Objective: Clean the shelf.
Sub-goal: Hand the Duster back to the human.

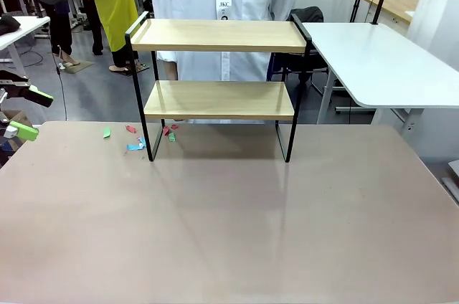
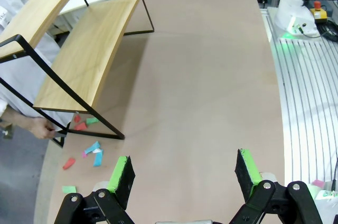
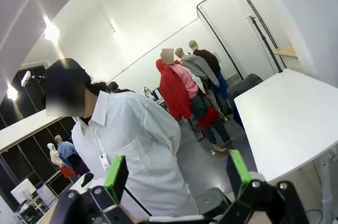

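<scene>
Shelf [image 1: 219, 67] stands at the far side of the tan surface [image 1: 229, 225], a little left of the middle, and we see both of its wooden boards bare. Small scraps of paper [image 1: 135, 145], red, green and blue, lie on the surface beside and under its left legs. A person in a white coat [image 1: 222, 3] stands just behind the shelf. At the far left edge we see our left gripper [image 1: 21, 112] hovering above the surface, fingers [image 2: 120, 174] spread wide and grasping nothing. Our right gripper [image 3: 177, 174] points up toward the person and the room, its fingers likewise released and empty. A white table [image 1: 380, 60] stands farther off to the right.
</scene>
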Controlling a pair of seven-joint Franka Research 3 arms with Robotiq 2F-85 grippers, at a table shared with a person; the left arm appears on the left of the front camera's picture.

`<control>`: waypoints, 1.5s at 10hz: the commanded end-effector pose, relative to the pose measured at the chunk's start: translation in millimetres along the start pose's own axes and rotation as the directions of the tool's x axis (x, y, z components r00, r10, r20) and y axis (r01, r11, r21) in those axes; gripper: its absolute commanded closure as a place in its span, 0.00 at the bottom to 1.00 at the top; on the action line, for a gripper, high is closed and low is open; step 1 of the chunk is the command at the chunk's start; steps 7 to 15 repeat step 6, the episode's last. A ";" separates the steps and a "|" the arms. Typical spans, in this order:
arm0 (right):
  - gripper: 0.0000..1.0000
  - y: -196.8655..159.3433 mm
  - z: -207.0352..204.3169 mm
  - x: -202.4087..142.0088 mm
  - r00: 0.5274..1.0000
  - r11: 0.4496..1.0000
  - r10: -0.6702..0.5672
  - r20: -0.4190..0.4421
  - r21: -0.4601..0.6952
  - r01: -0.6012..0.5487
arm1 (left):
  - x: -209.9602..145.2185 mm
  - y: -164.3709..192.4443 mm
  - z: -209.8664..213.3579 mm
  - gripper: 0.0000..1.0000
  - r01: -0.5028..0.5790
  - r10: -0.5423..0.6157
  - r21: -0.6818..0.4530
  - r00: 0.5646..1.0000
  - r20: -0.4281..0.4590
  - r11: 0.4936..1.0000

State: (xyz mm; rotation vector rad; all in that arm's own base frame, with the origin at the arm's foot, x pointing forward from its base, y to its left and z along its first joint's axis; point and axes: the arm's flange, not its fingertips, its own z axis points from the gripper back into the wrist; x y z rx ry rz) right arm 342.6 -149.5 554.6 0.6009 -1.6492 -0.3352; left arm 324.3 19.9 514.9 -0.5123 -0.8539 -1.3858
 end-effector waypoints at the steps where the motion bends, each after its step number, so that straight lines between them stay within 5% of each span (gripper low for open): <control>1: 0.00 -0.3 1.5 -0.1 1.000 1.000 -0.004 0.003 -0.003 0.004 | 0.3 1.5 -0.3 0.00 0.017 -0.017 0.000 0.999 0.029 1.000; 15: 0.00 -0.3 1.5 -0.1 1.000 1.000 -0.004 0.003 -0.003 0.004 | 0.3 1.5 -0.3 0.00 0.017 -0.017 0.000 0.999 0.029 1.000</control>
